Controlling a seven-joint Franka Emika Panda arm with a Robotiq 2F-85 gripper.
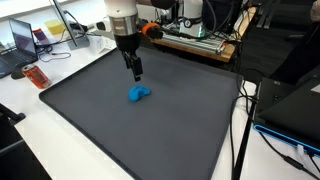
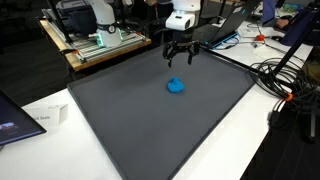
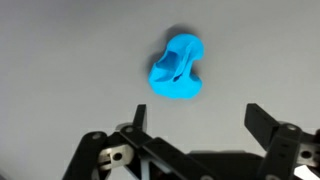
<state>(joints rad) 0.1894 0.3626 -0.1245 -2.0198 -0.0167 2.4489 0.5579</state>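
Observation:
A small crumpled blue object [image 1: 139,94], perhaps cloth or soft plastic, lies on the dark grey mat [image 1: 90,110]. It also shows in an exterior view [image 2: 176,86] and in the wrist view [image 3: 178,68]. My gripper [image 1: 136,72] hangs above the mat, a short way behind the blue object, and touches nothing. In an exterior view [image 2: 179,60] its fingers are spread. In the wrist view the gripper [image 3: 200,118] is open and empty, with the blue object lying beyond the fingertips.
The mat [image 2: 120,120] covers most of a white table. A laptop [image 1: 22,40] and a small orange item [image 1: 37,77] lie beside the mat. A bench with equipment [image 1: 200,35] stands behind. Cables [image 2: 285,80] run along one side.

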